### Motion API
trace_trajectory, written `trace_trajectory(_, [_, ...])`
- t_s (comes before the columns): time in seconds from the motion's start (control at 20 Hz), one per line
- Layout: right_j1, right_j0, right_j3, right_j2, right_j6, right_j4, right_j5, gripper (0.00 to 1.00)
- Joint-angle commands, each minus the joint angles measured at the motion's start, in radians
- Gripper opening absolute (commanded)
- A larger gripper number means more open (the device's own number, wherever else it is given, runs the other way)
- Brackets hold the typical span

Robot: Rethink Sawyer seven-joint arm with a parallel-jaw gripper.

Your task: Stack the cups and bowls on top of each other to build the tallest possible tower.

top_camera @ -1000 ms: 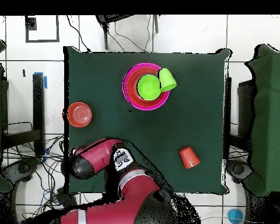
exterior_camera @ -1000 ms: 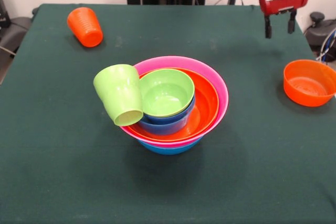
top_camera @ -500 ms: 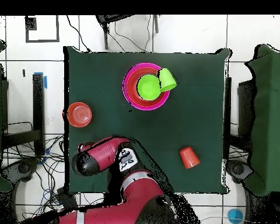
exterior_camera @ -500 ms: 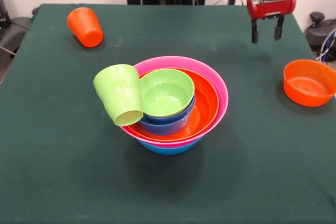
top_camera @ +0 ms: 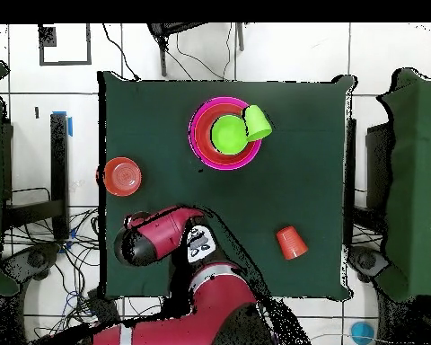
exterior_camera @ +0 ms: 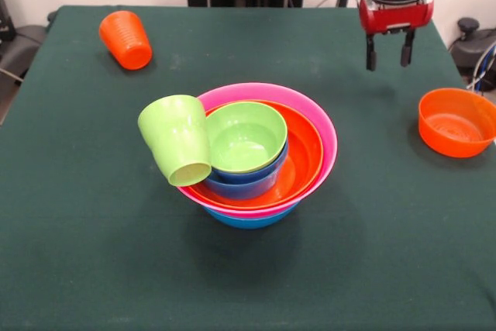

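Six bowls sit nested at the table's (exterior_camera: 93,269) middle as the tower (exterior_camera: 260,156): a large blue bowl (exterior_camera: 252,219) at the bottom, then the pink bowl (exterior_camera: 322,125), the wide orange bowl (exterior_camera: 304,153), two smaller blue bowls (exterior_camera: 244,180) and the lime-green bowl (exterior_camera: 244,136) on top. Nesting widest first gives a broad, steady base, though it adds little height.

Against the tower's left side the lime-green cup (exterior_camera: 177,139) lies tilted, mouth toward the near edge; it seems to rest on the rims of the pink and orange bowls rather than stand on the pile, so I judge it not properly stacked. Two pieces lie apart from the tower: the ribbed orange cup (exterior_camera: 125,39) on its side at the far left, and a small orange bowl (exterior_camera: 457,122) upright at the right edge.

Above the cloth at the far right hangs the gripper (exterior_camera: 386,50), between the tower and the small orange bowl but well apart from both. Its two fingers (exterior_camera: 371,56) point straight down with a clear gap between them, parted widely, holding and touching nothing. From overhead the arm covers them.
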Motion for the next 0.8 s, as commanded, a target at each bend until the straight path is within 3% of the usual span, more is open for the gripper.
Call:
trace_trajectory(0.05, [0.039,-0.002,-0.083,-0.001,0.071,-0.005,-0.052,1.00])
trace_trajectory(0.35, [0.029,0.000,-0.085,-0.012,0.071,-0.007,-0.060,1.00])
trace_trajectory(0.65, [-0.088,-0.032,-0.050,0.008,0.036,0.007,0.036,1.00])
trace_trajectory(0.8, [-0.124,-0.093,-0.028,0.074,-0.001,0.017,0.078,1.00])
